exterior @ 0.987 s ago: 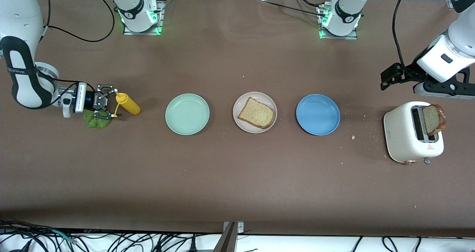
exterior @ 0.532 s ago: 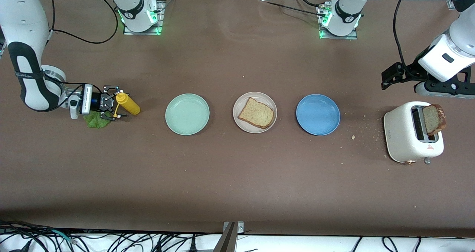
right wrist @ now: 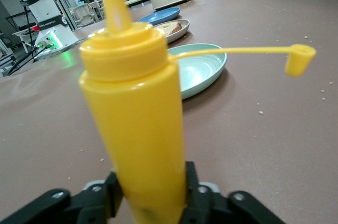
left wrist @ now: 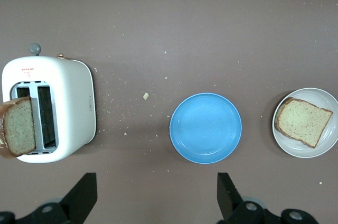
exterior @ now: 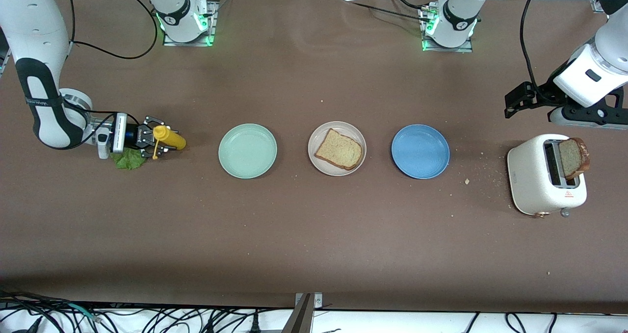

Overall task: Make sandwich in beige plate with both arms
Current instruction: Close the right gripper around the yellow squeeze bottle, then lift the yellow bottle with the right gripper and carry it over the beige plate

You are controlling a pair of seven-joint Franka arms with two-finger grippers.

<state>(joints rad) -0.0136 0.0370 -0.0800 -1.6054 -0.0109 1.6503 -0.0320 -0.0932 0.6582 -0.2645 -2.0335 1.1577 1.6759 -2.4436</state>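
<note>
Yellow bottle (exterior: 169, 138) (lying lengthwise), right gripper (exterior: 156, 142) closing on it.

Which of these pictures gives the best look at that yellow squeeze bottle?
The right wrist view: the yellow bottle fills the picture, its cap dangling on a strap, the right gripper closing around it. The front view shows it small, beside the lettuce leaf. The left wrist view misses it entirely.
</note>
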